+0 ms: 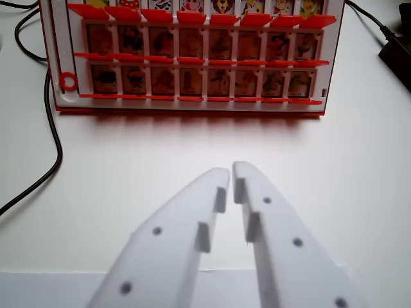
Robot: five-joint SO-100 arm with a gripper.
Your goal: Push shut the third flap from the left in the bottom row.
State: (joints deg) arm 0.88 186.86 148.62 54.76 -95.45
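Note:
A red and white game board stands across the top of the wrist view, with rows of small picture flaps on red hinges. All flaps that I can see stand up. The third flap from the left in the bottom row shows a small blurred face picture. My white gripper fills the lower middle of the view, on the table side of the board and well short of it. Its fingertips nearly touch, with only a thin gap and nothing between them.
A black cable curves down the left side of the white table. A dark object with a cable lies at the upper right edge. White table surface lies between the gripper and the board.

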